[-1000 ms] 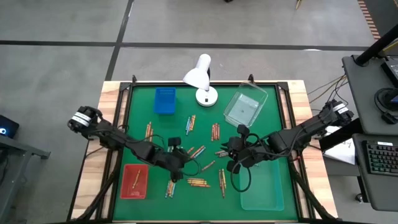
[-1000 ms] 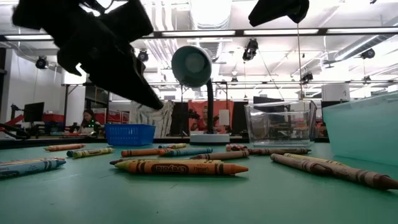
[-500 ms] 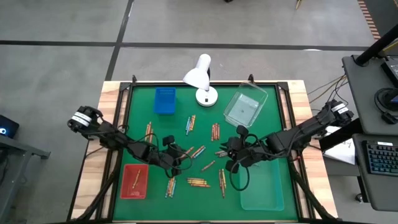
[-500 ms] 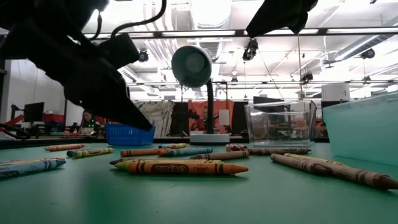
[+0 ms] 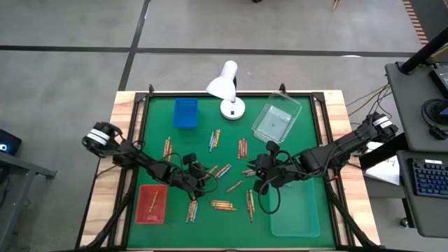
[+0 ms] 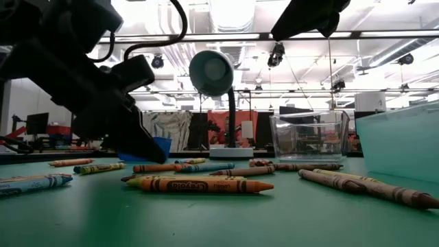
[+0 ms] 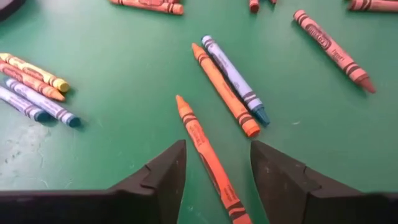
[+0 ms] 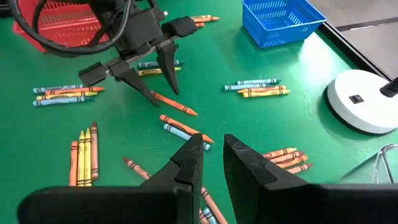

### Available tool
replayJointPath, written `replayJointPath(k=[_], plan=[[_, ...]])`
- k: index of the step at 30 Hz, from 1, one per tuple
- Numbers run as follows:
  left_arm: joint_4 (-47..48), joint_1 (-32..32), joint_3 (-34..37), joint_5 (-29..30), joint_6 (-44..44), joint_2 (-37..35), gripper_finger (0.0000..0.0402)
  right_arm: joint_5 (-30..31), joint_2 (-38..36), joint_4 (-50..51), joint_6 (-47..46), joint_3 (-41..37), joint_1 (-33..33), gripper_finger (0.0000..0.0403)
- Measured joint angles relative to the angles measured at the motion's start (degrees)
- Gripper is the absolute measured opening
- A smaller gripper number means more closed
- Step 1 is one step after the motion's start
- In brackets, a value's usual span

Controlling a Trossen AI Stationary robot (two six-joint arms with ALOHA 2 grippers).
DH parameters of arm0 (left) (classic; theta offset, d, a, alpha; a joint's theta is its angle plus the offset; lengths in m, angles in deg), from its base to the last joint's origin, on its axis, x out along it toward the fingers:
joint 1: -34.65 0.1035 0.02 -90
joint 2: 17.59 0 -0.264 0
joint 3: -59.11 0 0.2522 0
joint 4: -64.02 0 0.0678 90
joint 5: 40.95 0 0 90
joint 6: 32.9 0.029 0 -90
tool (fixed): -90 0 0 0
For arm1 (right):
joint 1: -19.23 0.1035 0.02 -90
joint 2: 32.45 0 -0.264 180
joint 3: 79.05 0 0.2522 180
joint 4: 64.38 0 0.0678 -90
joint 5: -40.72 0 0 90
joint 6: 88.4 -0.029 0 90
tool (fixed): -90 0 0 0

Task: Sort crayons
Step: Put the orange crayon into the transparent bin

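Note:
Several crayons lie scattered flat on the green mat (image 5: 161, 126). My left gripper (image 7: 214, 158) is open, low over the middle of the mat (image 5: 204, 183), pointing down at a slant. Its two fingers stand on either side of an orange crayon (image 7: 202, 146), without touching it as far as I can see. The right wrist view shows the same straddle, with the left gripper (image 8: 163, 87) over that orange crayon (image 8: 177, 104). My right gripper (image 8: 211, 146) hangs above the mat right of centre (image 5: 260, 180), fingers a little apart and empty.
A red tray (image 5: 143, 210) with one crayon in it sits at the near left, and a blue basket (image 5: 185, 113) at the far left. A white lamp (image 5: 225, 87) and a clear box (image 5: 275, 120) stand at the back. A pale bin (image 5: 297, 217) is at the near right.
My left gripper has come down from above toward the mat and now stands low over the orange crayon. The crayons have not moved.

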Motion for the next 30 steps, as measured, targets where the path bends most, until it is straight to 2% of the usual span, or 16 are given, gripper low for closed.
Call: replayJointPath(k=[11,15,23,30], plan=[[-0.55,-0.02,-0.01,0.47,-2.21,3.17,0.0148,-0.01,0.00,-0.37,-0.02,0.00,0.00,0.0054],[-0.73,-0.04,-0.11,0.32,-2.23,3.80,0.0113,-0.02,0.00,-1.01,-0.02,0.00,0.00,0.0054],[-0.35,-0.04,-0.11,-0.20,-2.17,3.86,0.0013,-0.02,0.00,-1.16,-0.56,0.00,0.00,0.0054],[1.80,0.08,0.19,-0.22,-1.27,1.62,0.0006,-0.06,0.00,-1.14,-0.66,0.00,0.00,0.0054]])
